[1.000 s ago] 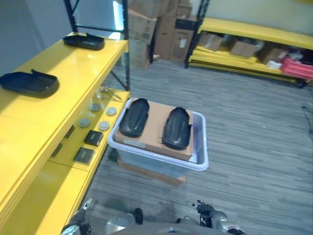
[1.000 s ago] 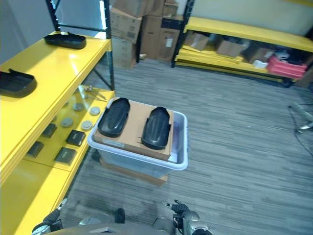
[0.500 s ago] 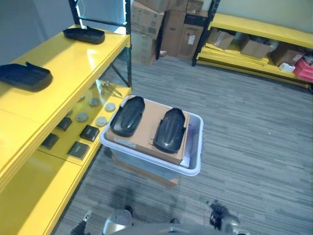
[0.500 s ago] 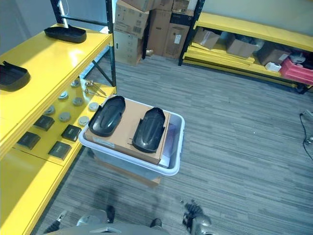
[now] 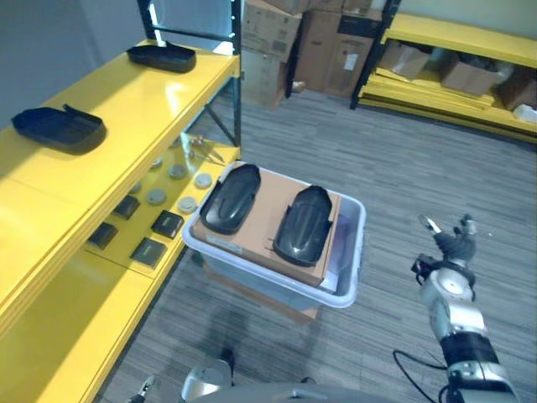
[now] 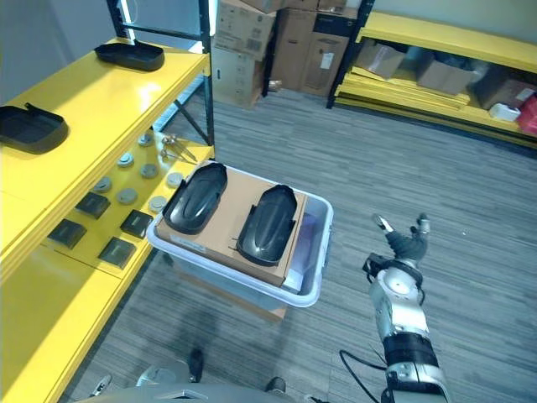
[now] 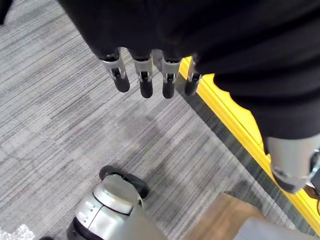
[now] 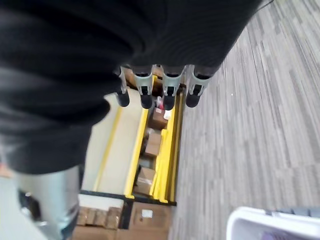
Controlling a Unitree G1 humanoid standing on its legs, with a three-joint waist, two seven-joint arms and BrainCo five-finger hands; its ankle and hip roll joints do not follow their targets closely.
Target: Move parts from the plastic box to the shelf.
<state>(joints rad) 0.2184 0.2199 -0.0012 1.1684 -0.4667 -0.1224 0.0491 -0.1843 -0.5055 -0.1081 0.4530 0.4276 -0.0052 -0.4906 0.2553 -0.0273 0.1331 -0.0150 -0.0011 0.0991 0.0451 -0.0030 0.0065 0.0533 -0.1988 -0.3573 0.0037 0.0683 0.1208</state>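
Raised over the grey floor to the right of the plastic box (image 5: 340, 281), the right hand (image 5: 453, 245) holds nothing, its fingers (image 8: 167, 92) straight and spread. Well apart from it, inside the box, two black parts lie side by side on a sheet of cardboard (image 5: 264, 222): the left part (image 5: 229, 198) and the right part (image 5: 304, 224), the right one being the nearer to the hand. To the left of the box stands the yellow shelf (image 5: 109, 134), with two more black parts on its top level, one near (image 5: 59, 128) and one far (image 5: 161, 56). Low beside the shelf's yellow edge, the left hand (image 7: 150, 75) hangs empty with its fingers relaxed and straight.
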